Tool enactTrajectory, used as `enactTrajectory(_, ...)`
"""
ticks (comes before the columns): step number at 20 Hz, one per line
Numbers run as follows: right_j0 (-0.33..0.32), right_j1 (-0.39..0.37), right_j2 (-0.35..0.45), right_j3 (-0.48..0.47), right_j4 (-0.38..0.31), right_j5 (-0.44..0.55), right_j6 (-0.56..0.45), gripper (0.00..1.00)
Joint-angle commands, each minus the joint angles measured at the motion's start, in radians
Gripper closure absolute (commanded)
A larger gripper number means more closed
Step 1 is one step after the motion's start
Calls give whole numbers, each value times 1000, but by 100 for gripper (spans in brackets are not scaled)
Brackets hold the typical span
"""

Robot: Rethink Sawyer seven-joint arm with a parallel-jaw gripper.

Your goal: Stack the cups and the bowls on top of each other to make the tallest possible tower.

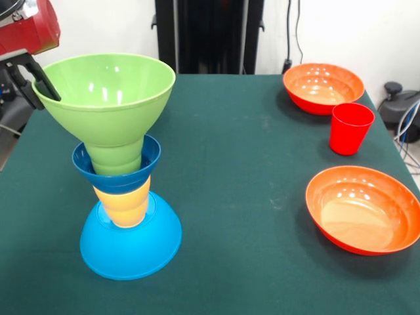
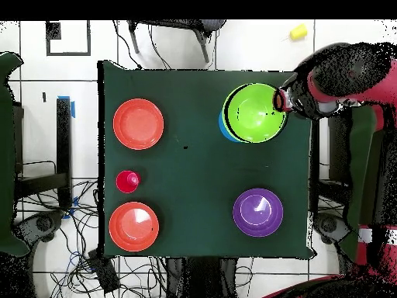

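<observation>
Front view, nearest first. One tower (image 1: 125,197) stands on the green tabletop (image 1: 243,197) toward the near left. It counts five visible pieces: an inverted large light-blue bowl (image 1: 131,246) as base, one yellow cup (image 1: 123,205) on it, one small dark-blue bowl (image 1: 117,170) upright above that, one green cup (image 1: 118,156) seated in it, and one wide green bowl (image 1: 105,98) on top, tilted slightly. Whether a second yellow cup is nested inside cannot be told.

At the near right lies one orange bowl (image 1: 364,209), upright. Beyond it stands one red cup (image 1: 351,128), upright, just beside the second orange bowl (image 1: 323,87), which sits near the far edge. Orange bowls therefore number two. One purple bowl (image 2: 258,212) appears only in the overhead view, apart from the tower.

The end effector (image 1: 36,82), on the red arm (image 1: 26,29), meets the left rim of the green bowl; one dark finger (image 1: 44,82) lies against the outer wall, and it is closed on the rim.
</observation>
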Motion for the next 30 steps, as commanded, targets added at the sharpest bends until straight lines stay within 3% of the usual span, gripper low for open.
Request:
enactTrajectory(1, 49, 30, -65, 36, -75, 37, -151, 100)
enactTrajectory(6, 51, 39, -63, 35, -73, 6, -135, 100)
enactTrajectory(30, 52, 38, -69, 33, -78, 32, -144, 100)
